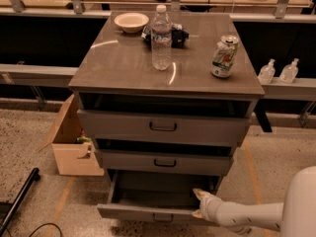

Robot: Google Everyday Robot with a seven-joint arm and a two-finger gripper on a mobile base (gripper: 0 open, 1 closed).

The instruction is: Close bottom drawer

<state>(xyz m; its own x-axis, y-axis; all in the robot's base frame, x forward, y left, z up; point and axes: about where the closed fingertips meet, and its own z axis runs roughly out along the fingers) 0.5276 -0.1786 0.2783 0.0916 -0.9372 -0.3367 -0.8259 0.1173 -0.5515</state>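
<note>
the grey cabinet (89,85) stands mid-frame with all three of its drawers pulled out to different degrees. the bottom drawer (143,212) sits at the cabinet's foot and sticks out farthest of the three, its wide shallow tray open to view and its low front panel carrying a small dark handle (162,217) near the middle. above it, the middle drawer (163,162) is out a little, and the top drawer (163,127), just under the cabinet's surface (118,68), is out a little too, with a dark gap showing behind each front.

the end effector (197,203) is at the cabinet's lower right, at the right end of the bottom drawer's front panel. its two fingers are spread: one fingertip (199,193) points into the tray behind the panel and the other lies lower, at the panel's outer face. the pale arm (247,215) reaches in from the cabinet's right side.

on the cabinet's surface stand a clear water bottle (161,38) near the middle, a pale bowl (131,21) toward the back left, a dark object (180,35) just behind the bottle, and a drink can (223,57) toward the right edge.

an open cardboard box (74,149) rests on the floor against the cabinet's left side. two small pump bottles (267,72) (289,71) stand on a ledge to the cabinet's right.
</note>
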